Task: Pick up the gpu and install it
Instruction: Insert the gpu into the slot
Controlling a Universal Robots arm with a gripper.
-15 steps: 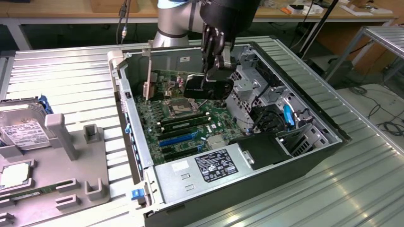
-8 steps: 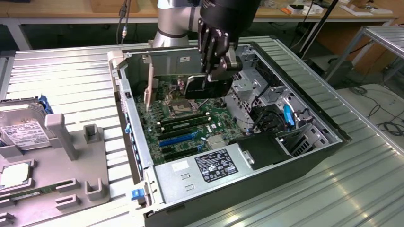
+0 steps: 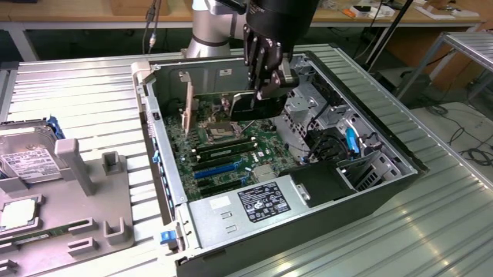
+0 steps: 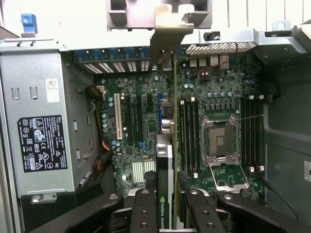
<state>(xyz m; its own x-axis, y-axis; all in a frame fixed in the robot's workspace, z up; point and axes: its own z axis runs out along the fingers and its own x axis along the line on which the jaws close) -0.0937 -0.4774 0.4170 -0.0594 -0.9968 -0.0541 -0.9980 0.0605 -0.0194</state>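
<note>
One gripper [image 4: 167, 216] pinches the gpu [image 4: 164, 160] edge-on, upright over the motherboard [image 4: 194, 82], probably so its connector edge points down at the slots [image 4: 133, 116].

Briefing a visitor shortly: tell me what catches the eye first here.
The gripper hangs over the open computer case, clamped on the gpu above the green motherboard. On the exterior view's left, a hard drive sits in a grey fixture.
</note>
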